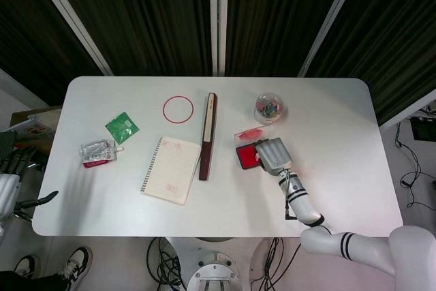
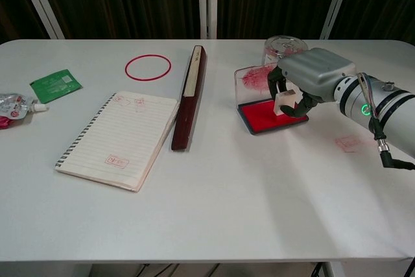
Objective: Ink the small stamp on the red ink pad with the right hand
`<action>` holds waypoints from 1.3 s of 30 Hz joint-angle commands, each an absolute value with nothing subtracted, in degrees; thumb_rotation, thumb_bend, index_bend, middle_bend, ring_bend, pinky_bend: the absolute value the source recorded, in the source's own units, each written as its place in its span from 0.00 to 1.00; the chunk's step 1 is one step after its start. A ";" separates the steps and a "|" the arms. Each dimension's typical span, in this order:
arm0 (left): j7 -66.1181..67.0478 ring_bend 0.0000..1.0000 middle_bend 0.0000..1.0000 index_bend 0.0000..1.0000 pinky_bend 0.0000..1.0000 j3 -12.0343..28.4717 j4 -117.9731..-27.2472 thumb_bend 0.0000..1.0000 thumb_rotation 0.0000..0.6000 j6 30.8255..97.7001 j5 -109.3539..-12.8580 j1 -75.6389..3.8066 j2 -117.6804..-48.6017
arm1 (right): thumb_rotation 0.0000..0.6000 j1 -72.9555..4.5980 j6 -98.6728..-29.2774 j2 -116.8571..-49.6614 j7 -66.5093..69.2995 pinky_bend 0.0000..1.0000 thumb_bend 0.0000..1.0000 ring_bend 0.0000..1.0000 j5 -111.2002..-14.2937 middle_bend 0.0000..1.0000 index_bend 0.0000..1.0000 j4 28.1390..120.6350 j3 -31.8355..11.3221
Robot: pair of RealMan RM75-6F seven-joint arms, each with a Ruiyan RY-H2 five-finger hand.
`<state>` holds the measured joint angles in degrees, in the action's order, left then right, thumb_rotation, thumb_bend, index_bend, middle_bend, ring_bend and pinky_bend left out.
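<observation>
Counter [image 2: 214, 212], white, carries everything I list here.

Right hand [image 2: 310, 77], my working hand: fingers curled down and clamped on the small stamp [image 2: 284, 103], a pale block held upright. Its lower face meets the red surface of the red ink pad [image 2: 267, 118], which lies directly under the hand. From overhead the hand [image 1: 272, 155] covers the pad's right part and only a red strip [image 1: 246, 158] shows to its left; the stamp is hidden there.

Faint red stamp mark [image 2: 349, 143] on the bare counter, nearer me than the hand and off to its right.

Clear lid [image 2: 249, 81] smeared with red ink, touching the pad's far edge, just beyond the fingers.

Clear round jar [image 2: 281, 47] of coloured bits, beyond the hand.

Dark long case [image 2: 189, 96], left of the hand, lying lengthwise, well apart from the pad.

Lined notebook [image 2: 120, 139], further left, touching the case, with red stamp marks on the open page.

Red ring [image 2: 148, 67], beyond the notebook, flat on the counter.

Green packet [image 2: 56, 84] and silver pouch [image 2: 14, 108], far left of the hand, near the counter's edge.

Left hand [image 1: 9, 182], off the counter's left edge in the overhead view: holds nothing, fingers apart.
</observation>
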<state>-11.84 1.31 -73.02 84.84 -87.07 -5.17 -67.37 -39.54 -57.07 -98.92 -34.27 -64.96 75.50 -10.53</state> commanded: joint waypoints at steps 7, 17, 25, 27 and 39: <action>-11.45 0.08 0.08 0.03 0.19 1.21 -73.38 0.07 0.42 84.64 -87.17 -5.27 -67.66 | 1.00 -32.67 -67.31 -89.34 -29.24 1.00 0.36 0.88 -73.04 0.53 0.63 85.91 -6.02; -10.44 0.08 0.08 0.03 0.19 1.01 -73.96 0.07 0.41 84.68 -87.94 -5.64 -68.07 | 1.00 -27.76 -67.60 -87.34 -21.29 1.00 0.36 0.88 -75.00 0.53 0.63 80.95 -1.58; -10.12 0.08 0.08 0.03 0.19 0.98 -74.32 0.07 0.41 84.67 -87.68 -5.50 -67.86 | 1.00 -27.05 -66.43 -88.44 -19.32 1.00 0.35 0.88 -75.62 0.53 0.63 77.32 -1.52; -10.18 0.08 0.08 0.03 0.19 0.97 -74.23 0.07 0.41 84.63 -87.66 -5.51 -67.89 | 1.00 -26.97 -66.15 -88.69 -19.19 1.00 0.35 0.88 -75.64 0.53 0.63 76.79 -1.59; -10.66 0.08 0.08 0.04 0.19 0.95 -73.71 0.07 0.41 84.62 -87.59 -5.47 -68.01 | 1.00 -26.85 -64.36 -89.51 -19.40 1.00 0.35 0.88 -75.78 0.51 0.59 75.83 -2.03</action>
<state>-10.67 0.95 -73.71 84.62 -87.58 -5.47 -68.01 -26.85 -64.36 -89.50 -19.39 -75.78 75.84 -2.02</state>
